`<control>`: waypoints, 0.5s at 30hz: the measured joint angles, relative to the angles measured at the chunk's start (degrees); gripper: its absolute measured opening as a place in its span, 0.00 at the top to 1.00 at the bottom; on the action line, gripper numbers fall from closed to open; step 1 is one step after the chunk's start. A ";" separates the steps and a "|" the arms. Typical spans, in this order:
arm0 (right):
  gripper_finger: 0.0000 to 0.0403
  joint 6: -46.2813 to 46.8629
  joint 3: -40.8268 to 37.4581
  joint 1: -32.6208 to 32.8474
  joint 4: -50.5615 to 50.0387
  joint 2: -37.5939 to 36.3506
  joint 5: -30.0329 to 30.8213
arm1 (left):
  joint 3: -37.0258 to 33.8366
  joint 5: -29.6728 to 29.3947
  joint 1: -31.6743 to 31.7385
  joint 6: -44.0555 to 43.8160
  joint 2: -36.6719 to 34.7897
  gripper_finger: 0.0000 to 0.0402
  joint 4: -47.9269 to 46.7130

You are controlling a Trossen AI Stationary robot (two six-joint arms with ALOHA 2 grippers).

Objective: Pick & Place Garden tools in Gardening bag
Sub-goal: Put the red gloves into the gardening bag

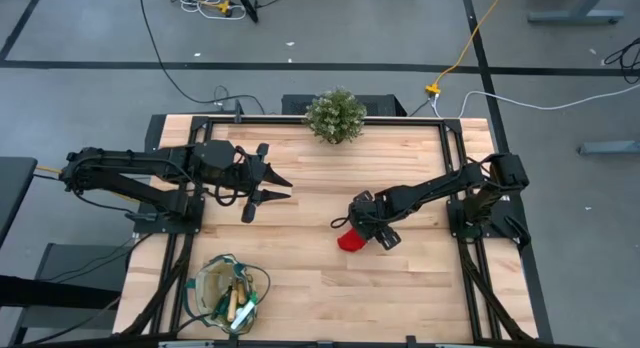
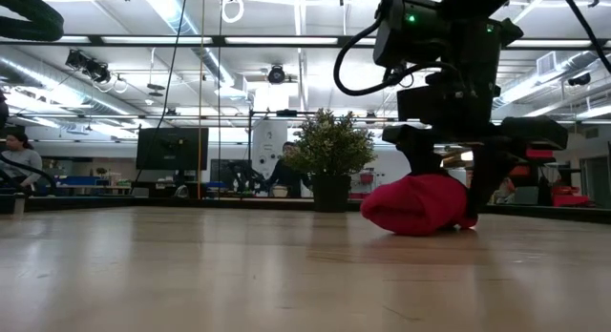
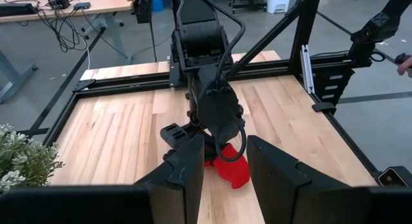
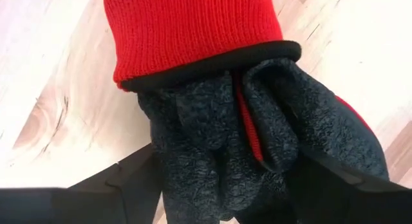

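The black-and-red glove (image 1: pixel 348 241) lies on the table right of centre, its red cuff (image 4: pixel 193 31) pointing away from my right wrist. My right gripper (image 1: pixel 366 231) points down over it, open, a finger on each side of the glove's black palm part (image 4: pixel 219 140). My left gripper (image 1: pixel 283 186) hangs open and holds nothing, high over the table's left half, pointing toward the glove (image 3: pixel 233 172). The gardening bag (image 1: pixel 205 288) stands near the front left corner with wooden handles (image 1: pixel 238 300) of tools inside it. My right gripper comes at the glove from above, fingers (image 4: pixel 122 182) down on either side of the black palm part (image 4: pixel 277 134), just below the cuff. The bunched glove fills the gap between them. Whether the fingers touch it, I cannot tell. The glove rests on the table (image 2: pixel 420 206).
A bushy potted plant (image 1: pixel 335 116) stands at the middle of the far edge. Dark frame rails (image 1: pixel 455 168) run along the table's sides. Bare wood lies between the glove and the bag.
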 joint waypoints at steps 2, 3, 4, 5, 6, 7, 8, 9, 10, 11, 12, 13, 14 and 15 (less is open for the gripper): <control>0.32 -0.02 0.00 0.00 0.01 -0.01 0.00 | 0.00 0.00 0.00 0.00 0.00 0.69 0.01; 0.33 -0.02 0.00 0.00 0.03 -0.02 -0.01 | 0.00 0.00 -0.01 0.00 0.00 0.69 0.00; 0.35 -0.02 0.00 0.00 0.03 -0.02 -0.02 | 0.00 0.00 0.00 0.00 0.00 0.69 0.01; 0.37 -0.02 0.00 0.00 0.03 -0.02 0.00 | 0.00 0.00 0.00 0.00 0.00 0.69 0.00; 0.39 -0.02 0.00 0.00 0.01 -0.02 0.00 | 0.00 0.00 0.00 -0.02 0.00 0.69 -0.01; 0.40 -0.02 0.00 0.00 0.01 -0.02 -0.02 | 0.00 0.00 -0.02 -0.02 0.00 0.69 0.00; 0.42 -0.02 0.00 0.00 0.03 -0.02 -0.02 | 0.00 0.00 0.00 0.00 -0.01 0.69 -0.01; 0.43 -0.02 0.00 0.00 0.01 -0.02 -0.02 | -0.01 0.00 -0.01 0.00 0.00 0.69 0.00; 0.45 -0.02 0.00 0.00 0.01 -0.04 -0.02 | 0.00 0.00 0.00 0.00 0.00 0.69 -0.01; 0.46 -0.02 0.00 0.00 0.01 -0.04 -0.02 | 0.00 0.00 -0.02 0.00 0.00 0.69 -0.01; 0.47 -0.02 0.00 0.00 0.01 -0.04 -0.02 | 0.00 0.00 -0.01 0.00 0.00 0.69 -0.01; 0.48 -0.02 0.00 0.00 0.01 -0.04 -0.02 | -0.02 0.00 -0.02 0.00 0.00 0.69 0.01; 0.48 -0.02 0.00 0.00 0.01 -0.04 -0.03 | 0.00 0.00 0.00 0.00 0.00 0.69 0.01; 0.49 -0.02 0.00 0.00 0.01 -0.07 -0.04 | 0.00 0.00 -0.02 0.00 0.00 0.69 0.00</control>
